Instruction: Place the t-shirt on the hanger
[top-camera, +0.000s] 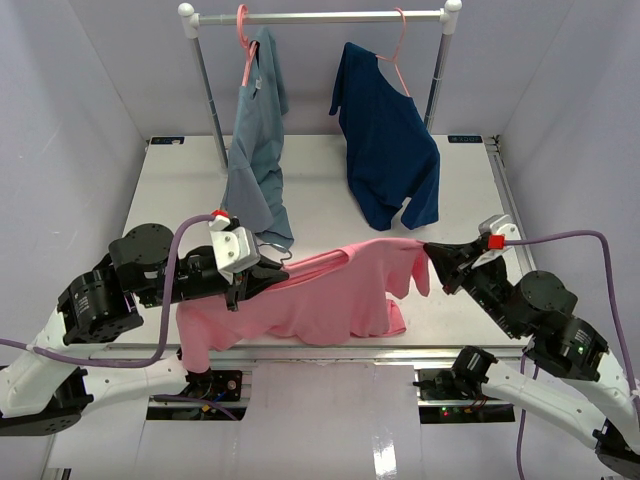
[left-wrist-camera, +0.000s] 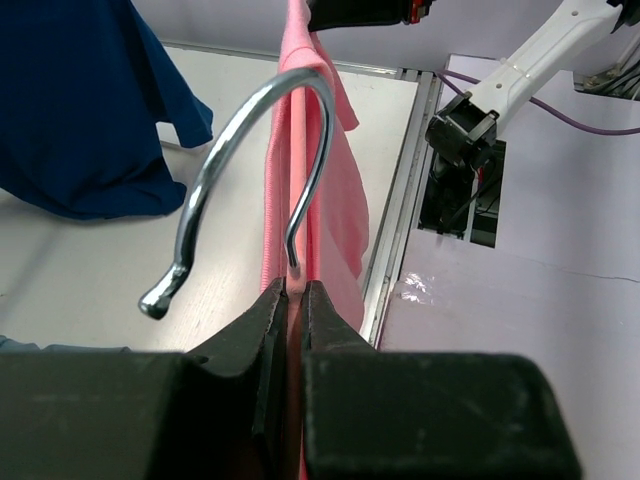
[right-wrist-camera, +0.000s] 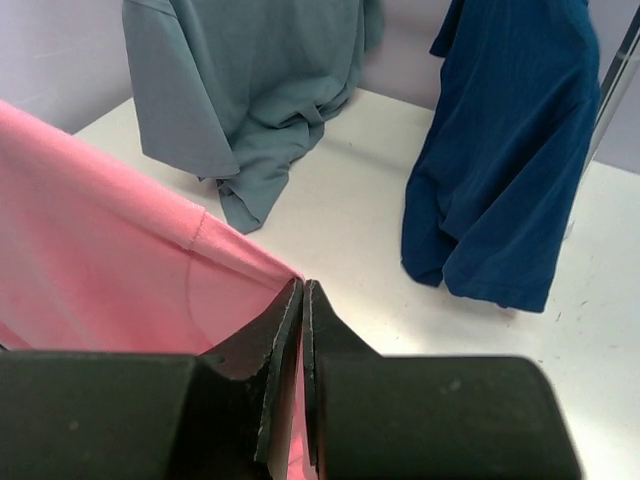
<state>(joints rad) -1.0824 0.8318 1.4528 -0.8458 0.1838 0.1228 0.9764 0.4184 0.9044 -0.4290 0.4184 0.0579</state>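
The salmon-pink t-shirt (top-camera: 320, 295) hangs stretched above the table's front edge between my two grippers. My left gripper (top-camera: 258, 280) is shut at the base of the hanger's metal hook (left-wrist-camera: 255, 150), with pink material pinched between its jaws (left-wrist-camera: 288, 290). The hanger's pink arm (top-camera: 315, 262) runs along the shirt's top edge; the rest of the hanger, except the hook, is hidden in the cloth. My right gripper (top-camera: 432, 252) is shut on the shirt's right upper edge, and pink fabric (right-wrist-camera: 100, 230) runs into its closed tips (right-wrist-camera: 303, 288). In the left wrist view the shirt (left-wrist-camera: 335, 180) hangs edge-on beyond the hook.
A clothes rack (top-camera: 320, 16) stands at the back of the white table (top-camera: 330, 200). A grey-blue shirt (top-camera: 255, 160) hangs on it at left and a navy shirt (top-camera: 385, 150) at right, both on pink hangers, their hems resting on the table.
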